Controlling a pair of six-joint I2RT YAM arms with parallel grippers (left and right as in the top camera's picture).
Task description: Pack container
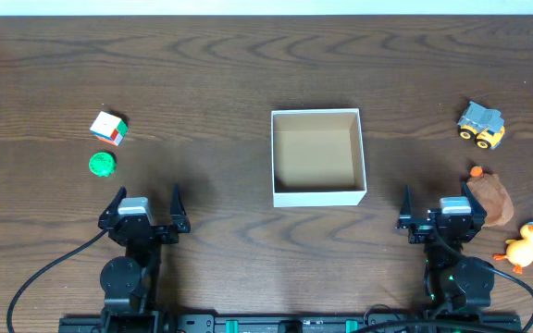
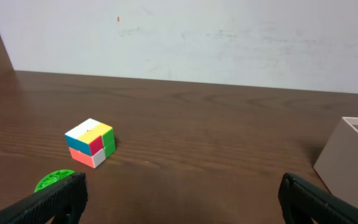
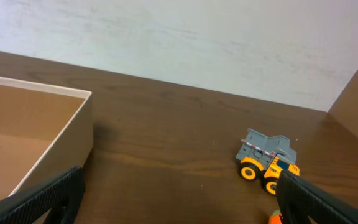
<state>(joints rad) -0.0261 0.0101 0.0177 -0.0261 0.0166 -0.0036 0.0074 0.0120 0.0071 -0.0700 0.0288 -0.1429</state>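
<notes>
While the left gripper (image 1: 147, 196) and right gripper (image 1: 438, 196) wait with fingers spread and empty, the container (image 1: 318, 197) stands bare between them at mid-table, so packing looks unstarted, with cube (image 1: 108, 128), green disc (image 1: 103, 164), truck (image 1: 481, 124), brown toy (image 1: 494, 200) and duck (image 1: 526, 245) all outside.

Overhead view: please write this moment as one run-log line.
container: empty | left gripper: open, empty | right gripper: open, empty | toys left: cube, green disc | toys right: truck, brown toy, duck
</notes>
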